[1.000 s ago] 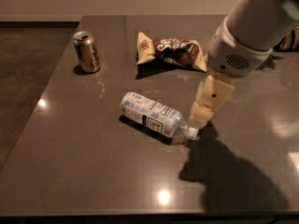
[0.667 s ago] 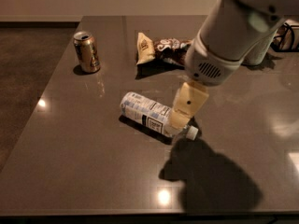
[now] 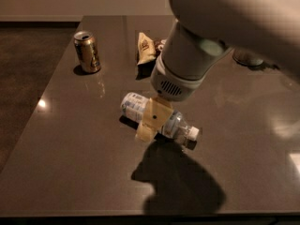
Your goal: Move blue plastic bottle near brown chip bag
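The blue plastic bottle (image 3: pixel 176 124) lies on its side in the middle of the table, its white cap pointing right and toward the front. My gripper (image 3: pixel 151 122) hangs from the large pale arm and sits right over the bottle's middle, one cream finger in front of the label. The brown chip bag (image 3: pixel 146 48) lies behind the bottle at the back of the table; the arm hides most of it and only its tan left end shows.
A gold drink can (image 3: pixel 87 52) stands upright at the back left. The dark glossy table (image 3: pixel 70 163) ends at its left edge and near front edge. A dim object (image 3: pixel 247 57) sits at the back right, partly hidden by the arm.
The arm has swung left and toward the front, bringing the gripper from beside the bottle's cap to over its middle. The bottle, bag and can have not moved.
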Motion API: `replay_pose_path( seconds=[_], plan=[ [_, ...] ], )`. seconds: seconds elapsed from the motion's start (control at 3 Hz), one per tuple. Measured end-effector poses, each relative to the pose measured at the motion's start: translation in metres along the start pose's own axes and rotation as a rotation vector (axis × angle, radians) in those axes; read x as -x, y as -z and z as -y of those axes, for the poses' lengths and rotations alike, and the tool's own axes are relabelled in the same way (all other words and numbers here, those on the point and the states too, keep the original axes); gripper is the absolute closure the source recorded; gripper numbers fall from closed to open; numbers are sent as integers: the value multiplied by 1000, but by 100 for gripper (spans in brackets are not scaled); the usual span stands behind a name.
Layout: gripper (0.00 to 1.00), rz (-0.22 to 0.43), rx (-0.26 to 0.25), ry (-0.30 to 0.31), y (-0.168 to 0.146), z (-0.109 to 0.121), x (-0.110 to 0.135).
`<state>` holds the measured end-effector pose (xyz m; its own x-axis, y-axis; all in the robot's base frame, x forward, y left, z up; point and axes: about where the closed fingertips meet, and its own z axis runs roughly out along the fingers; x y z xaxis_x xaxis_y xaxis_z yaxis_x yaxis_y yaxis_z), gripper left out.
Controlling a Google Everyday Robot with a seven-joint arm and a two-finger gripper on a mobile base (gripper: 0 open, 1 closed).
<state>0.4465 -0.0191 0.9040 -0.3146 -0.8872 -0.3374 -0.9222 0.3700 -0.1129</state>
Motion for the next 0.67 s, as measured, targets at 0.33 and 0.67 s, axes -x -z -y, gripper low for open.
replay_pose_path(
  seconds=[0.33,0.67],
  plan=[
    [0,-17,-10,-3,-21,0,5],
    [0,-36,-11,-9,-37,0,7]
  ],
)
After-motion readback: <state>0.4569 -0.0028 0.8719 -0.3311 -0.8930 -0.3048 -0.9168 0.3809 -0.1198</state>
